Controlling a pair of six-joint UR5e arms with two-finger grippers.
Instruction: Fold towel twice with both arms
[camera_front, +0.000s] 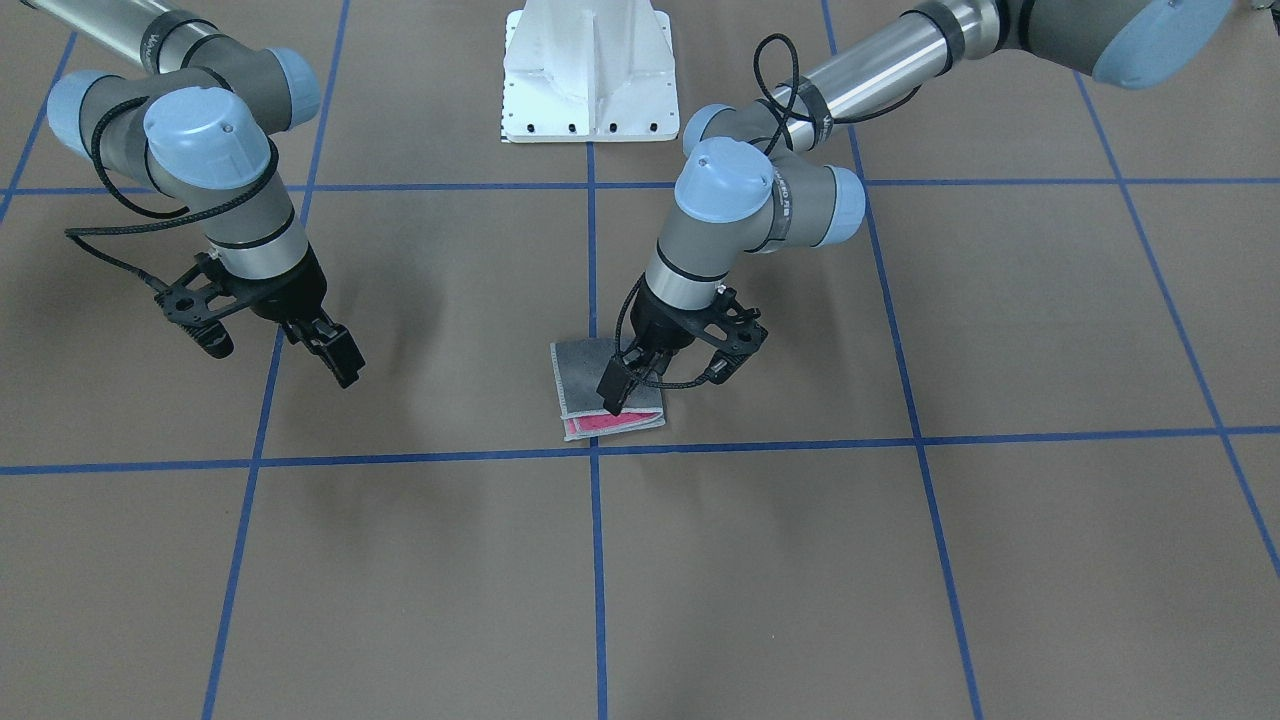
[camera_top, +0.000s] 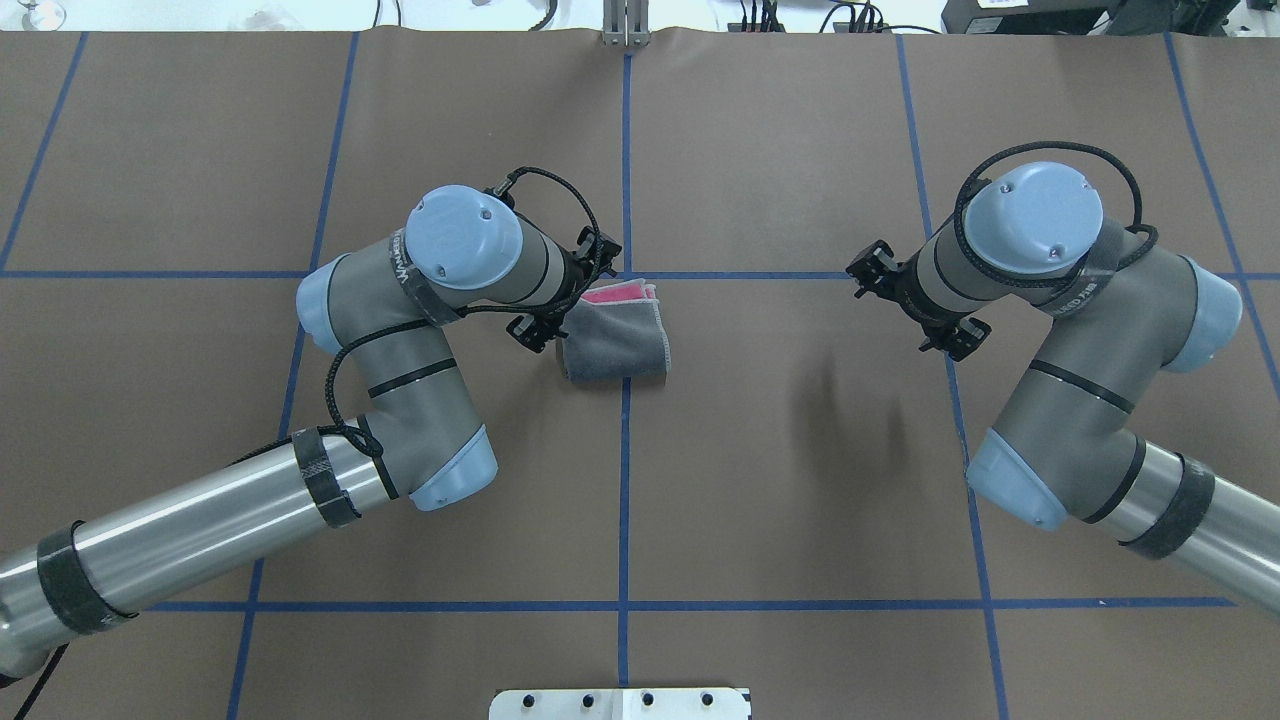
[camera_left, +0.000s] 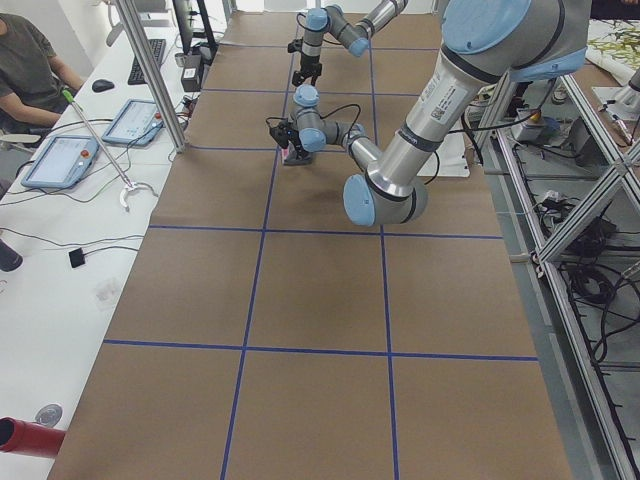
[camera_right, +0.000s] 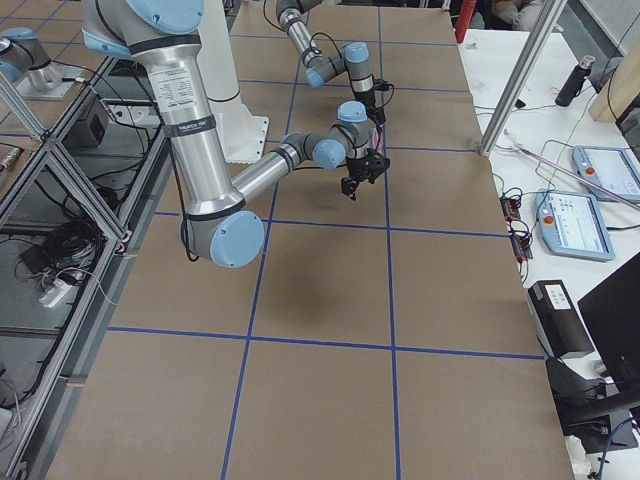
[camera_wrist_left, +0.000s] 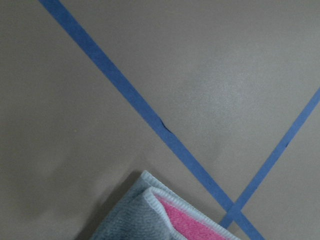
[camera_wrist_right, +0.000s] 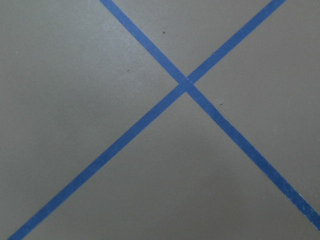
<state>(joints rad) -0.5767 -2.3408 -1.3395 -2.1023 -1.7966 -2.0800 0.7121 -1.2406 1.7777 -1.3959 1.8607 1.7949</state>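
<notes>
The towel (camera_front: 590, 375) lies folded small on the table near the middle, dark grey face up, with a pink strip and light grey edging along its front side. It also shows in the overhead view (camera_top: 620, 345) and at the bottom of the left wrist view (camera_wrist_left: 165, 215). My left gripper (camera_front: 612, 403) points down over the towel's pink edge, and its fingers are open and hold nothing that I can see. My right gripper (camera_front: 345, 375) hangs above bare table far to the side, is open and is empty. Neither wrist view shows fingers.
The white pedestal base (camera_front: 590, 70) stands at the robot's edge of the table. Blue tape lines (camera_front: 594, 452) cross the brown table cover in a grid. Tablets and cables lie on the side bench (camera_left: 60, 160), where a person sits.
</notes>
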